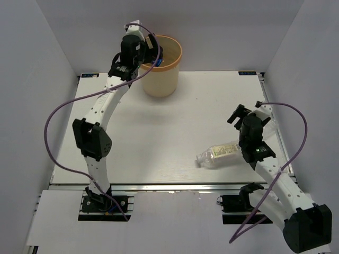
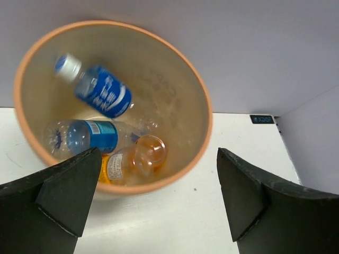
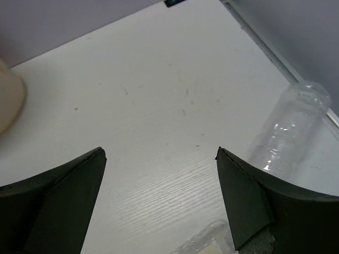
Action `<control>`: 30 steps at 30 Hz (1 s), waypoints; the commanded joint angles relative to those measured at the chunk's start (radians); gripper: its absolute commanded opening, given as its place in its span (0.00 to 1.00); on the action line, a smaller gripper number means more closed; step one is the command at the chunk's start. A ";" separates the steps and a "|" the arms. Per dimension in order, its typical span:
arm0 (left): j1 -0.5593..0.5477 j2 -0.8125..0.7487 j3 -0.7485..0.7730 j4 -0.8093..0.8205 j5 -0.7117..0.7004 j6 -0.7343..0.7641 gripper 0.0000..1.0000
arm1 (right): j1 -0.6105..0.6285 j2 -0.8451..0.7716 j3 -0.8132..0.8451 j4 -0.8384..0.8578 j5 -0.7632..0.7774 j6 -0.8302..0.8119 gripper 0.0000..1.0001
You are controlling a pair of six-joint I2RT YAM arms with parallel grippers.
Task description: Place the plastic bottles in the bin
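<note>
While the left claw (image 2: 159, 156) hangs over the bin (image 2: 207, 124) at the far side of the desk (image 1: 159, 137), its jaws stand wide apart and grip nothing. Inside lie two clear bottles with blue labels (image 2: 100, 91), one above the other, with orange-tinted bottles (image 2: 140, 159) by the near wall. The right claw (image 3: 160, 153) is also spread and empty, well above the table near a bare clear bottle (image 3: 288, 127); a larger pale-labelled bottle (image 1: 220, 153) lies on its side beside that arm

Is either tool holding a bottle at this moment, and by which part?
Nothing is held. The left tool is open above the bin; the right tool is open above the table.
</note>
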 commanded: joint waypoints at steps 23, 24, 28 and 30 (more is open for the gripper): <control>0.124 -0.784 -1.046 0.201 -0.143 0.023 0.98 | -0.567 0.495 0.292 -0.300 -0.105 0.162 0.89; 0.135 -0.781 -1.049 0.200 -0.136 0.017 0.98 | -0.578 0.516 0.293 -0.263 -0.116 0.150 0.89; 0.187 -0.765 -1.069 0.207 -0.084 -0.005 0.98 | -0.582 0.570 0.286 -0.160 -0.151 0.124 0.89; 0.193 -0.761 -1.074 0.204 -0.074 -0.007 0.98 | -0.587 0.619 0.298 -0.145 -0.167 0.119 0.89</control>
